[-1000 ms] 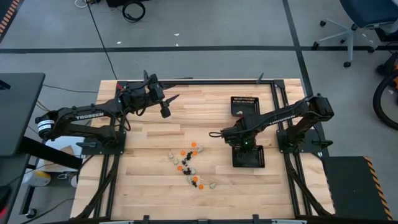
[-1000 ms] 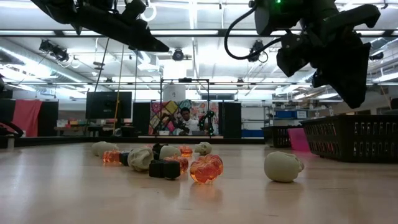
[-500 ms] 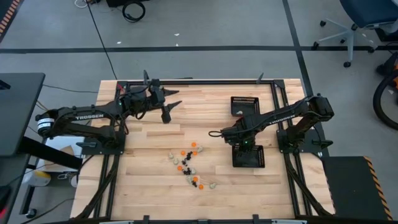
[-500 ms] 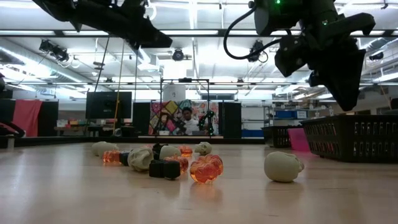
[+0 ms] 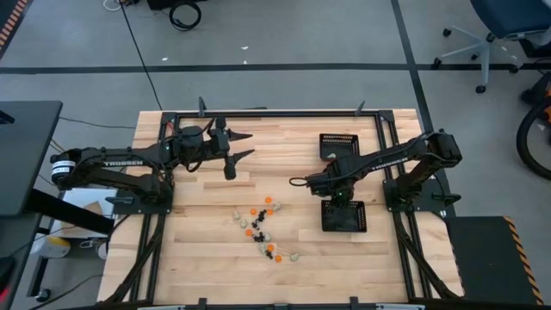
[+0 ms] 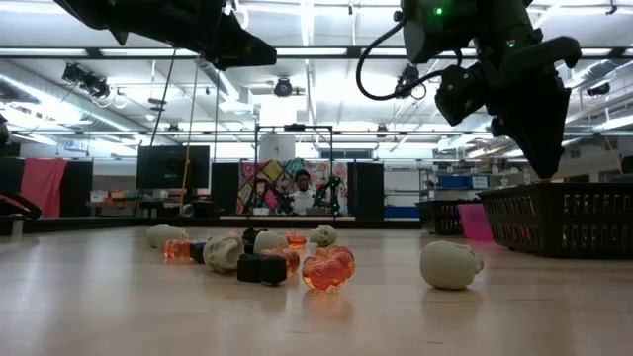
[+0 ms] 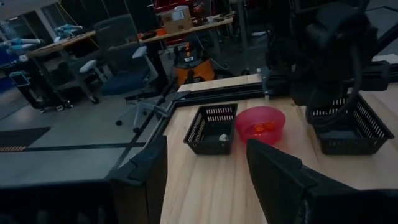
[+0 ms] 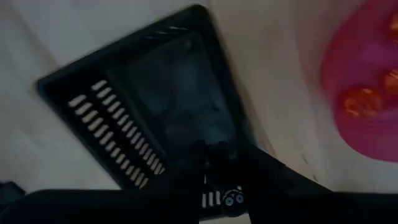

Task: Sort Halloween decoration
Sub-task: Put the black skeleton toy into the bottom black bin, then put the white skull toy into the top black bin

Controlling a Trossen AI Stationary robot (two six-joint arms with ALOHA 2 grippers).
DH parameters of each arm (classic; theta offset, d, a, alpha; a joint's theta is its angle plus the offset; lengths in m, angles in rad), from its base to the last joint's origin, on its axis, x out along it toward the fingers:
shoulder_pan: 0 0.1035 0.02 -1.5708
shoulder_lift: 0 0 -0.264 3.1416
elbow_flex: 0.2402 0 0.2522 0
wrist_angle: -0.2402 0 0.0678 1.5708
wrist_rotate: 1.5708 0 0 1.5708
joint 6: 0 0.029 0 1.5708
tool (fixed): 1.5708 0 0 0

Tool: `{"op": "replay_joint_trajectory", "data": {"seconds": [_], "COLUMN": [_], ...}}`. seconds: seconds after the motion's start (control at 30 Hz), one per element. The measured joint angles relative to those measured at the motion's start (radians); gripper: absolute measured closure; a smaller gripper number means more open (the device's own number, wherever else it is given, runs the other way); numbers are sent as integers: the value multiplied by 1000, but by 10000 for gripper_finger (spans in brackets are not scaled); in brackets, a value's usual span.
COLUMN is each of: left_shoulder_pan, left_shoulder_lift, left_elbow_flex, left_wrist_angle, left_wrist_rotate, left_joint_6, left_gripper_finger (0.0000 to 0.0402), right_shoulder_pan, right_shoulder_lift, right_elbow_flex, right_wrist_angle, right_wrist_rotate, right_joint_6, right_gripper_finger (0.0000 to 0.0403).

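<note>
A: High view first: the table [image 5: 198, 198], how far along is it?
B: Early, I judge. The left arm [image 5: 112, 162] waits over the far left part, the left gripper [image 5: 248, 145] spread wide and empty. The right gripper [image 5: 297, 182] hangs above the near black tray; whether it grips anything I cannot tell
A: And the trays?
B: Two black mesh ones on the right, with a pink bowl [image 7: 261, 138] between them, as the left wrist view shows. One tray [image 7: 202, 134] has a single pale piece; the bowl has a few orange ones
A: What's left?
B: Most of it. The trinkets [image 5: 261, 228] lie loose mid-table, orange, black and cream mixed, well apart from the trays. The low view counts a cluster plus one cream piece [image 6: 450, 265] off to the side
A: Any writing?
B: TROSSEN in white on the left arm; the right arm [image 5: 392, 159] has similar lettering, too small to read
</note>
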Motion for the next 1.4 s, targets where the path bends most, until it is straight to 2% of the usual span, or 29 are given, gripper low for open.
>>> {"op": "replay_joint_trajectory", "data": {"seconds": [0.2,0.37,0.57,0.7,1.03,1.23,1.4], "left_shoulder_pan": [0,0,0,0,0,0,0], "left_shoulder_lift": [0,0,0,0,0,0,0], "left_elbow_flex": [0,0,0,0,0,0,0], "left_wrist_angle": [25,27,28,28,29,34,30], "left_wrist_rotate": [0,-1,-1,-1,-1,-1,-1], "left_joint_6": [2,26,29,29,29,28,14], "left_gripper_finger": [209,209,209,209,209,209,209], "right_shoulder_pan": [-6,14,29,29,29,14,12], "right_shoulder_lift": [0,0,0,0,0,0,0], "right_elbow_flex": [0,0,0,0,0,39,123], "right_wrist_angle": [-16,-8,-9,-4,2,-2,1], "right_wrist_rotate": [-7,-58,-45,-27,-39,-72,-45], "right_joint_6": [8,47,57,58,57,55,27], "right_gripper_finger": [304,304,301,282,193,190,200]}}
